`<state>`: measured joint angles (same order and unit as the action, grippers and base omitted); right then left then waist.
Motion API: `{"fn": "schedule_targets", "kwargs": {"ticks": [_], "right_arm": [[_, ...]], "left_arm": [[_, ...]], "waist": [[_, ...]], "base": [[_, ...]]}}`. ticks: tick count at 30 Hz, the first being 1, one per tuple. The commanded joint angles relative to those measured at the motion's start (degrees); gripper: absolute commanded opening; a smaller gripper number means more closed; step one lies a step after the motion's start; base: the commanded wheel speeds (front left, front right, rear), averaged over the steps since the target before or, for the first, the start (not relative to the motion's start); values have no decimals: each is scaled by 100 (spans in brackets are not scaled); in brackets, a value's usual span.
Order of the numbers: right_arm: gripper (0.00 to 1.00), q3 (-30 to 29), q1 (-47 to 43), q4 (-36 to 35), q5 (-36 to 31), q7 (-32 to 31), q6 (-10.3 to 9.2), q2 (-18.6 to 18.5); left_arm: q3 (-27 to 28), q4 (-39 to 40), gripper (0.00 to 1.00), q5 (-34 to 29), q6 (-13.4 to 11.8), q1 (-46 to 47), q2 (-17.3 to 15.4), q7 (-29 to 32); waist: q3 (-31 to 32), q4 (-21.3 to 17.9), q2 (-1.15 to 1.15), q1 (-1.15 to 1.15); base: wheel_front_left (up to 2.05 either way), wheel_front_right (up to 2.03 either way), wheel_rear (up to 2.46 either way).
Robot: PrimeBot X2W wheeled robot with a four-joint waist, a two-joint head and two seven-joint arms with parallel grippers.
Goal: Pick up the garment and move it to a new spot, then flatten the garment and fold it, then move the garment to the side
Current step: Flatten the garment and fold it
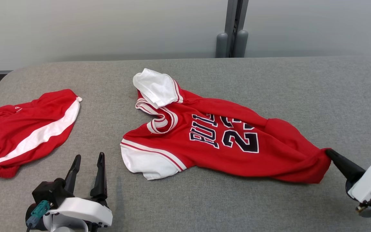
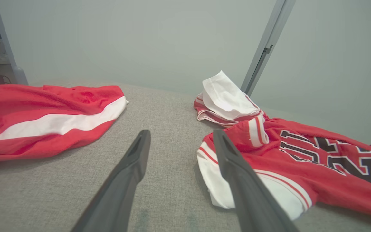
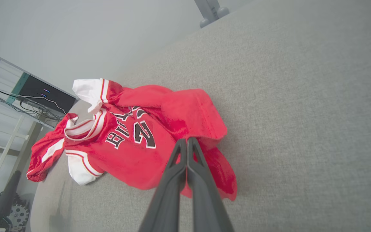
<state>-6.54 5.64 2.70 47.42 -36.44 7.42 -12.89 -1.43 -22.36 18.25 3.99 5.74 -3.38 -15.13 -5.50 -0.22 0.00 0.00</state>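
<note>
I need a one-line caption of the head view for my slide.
Right gripper, jaws shut, pinches the jersey hem; left gripper, jaws open, sits near red shorts.

Soft even light, faint shadows.

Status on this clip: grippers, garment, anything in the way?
Right gripper shut on hem of red basketball jersey with white sleeves. Left gripper open, empty. Red white-striped shorts lie apart, at left.

1. Grey woven-fabric tabletop [image 1: 269, 80], far-left corner rounded.
2. Centre: red basketball jersey [image 1: 211, 145], rumpled, lettered front up, white sleeves toward left.
3. Left edge: red shorts [image 1: 27, 129], white side stripe, bunched, well apart from jersey.
</note>
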Motion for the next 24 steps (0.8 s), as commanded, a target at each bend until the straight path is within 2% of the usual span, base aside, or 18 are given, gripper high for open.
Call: {"fn": "schedule_targets", "kwargs": {"ticks": [1,9,13,14,15,19,24], "right_arm": [[0,2,216,212,-20,148,14,-43],[0,31,857,1383,-302,1155,14,-297],[44,282,1038,1785,-207,1583,14,-362],[83,324,1064,1846,-166,1683,14,-379],[100,367,1100,1933,-133,1790,14,-399],[100,461,1150,2062,-95,2157,14,-488],[100,479,1026,1985,-189,3000,14,-594]], "left_arm": [[-23,-3,100,-25,38,137,-37,0],[0,-106,100,1,101,224,-36,0],[9,-139,100,-4,110,290,-27,0],[13,-146,100,-7,108,303,-24,0],[22,-153,100,-10,109,313,-22,0],[61,-164,100,-24,119,276,-18,0],[164,-177,100,-34,149,178,-51,0]], "waist": [[-60,73,0,0],[-245,322,0,0],[-265,355,0,0],[-260,352,0,0],[-248,342,0,0],[-179,284,0,0],[-48,143,0,0]], "base": [[0,0,0],[0,0,0],[0,0,0],[0,0,0],[0,0,0],[0,0,0],[0,0,0]]}}
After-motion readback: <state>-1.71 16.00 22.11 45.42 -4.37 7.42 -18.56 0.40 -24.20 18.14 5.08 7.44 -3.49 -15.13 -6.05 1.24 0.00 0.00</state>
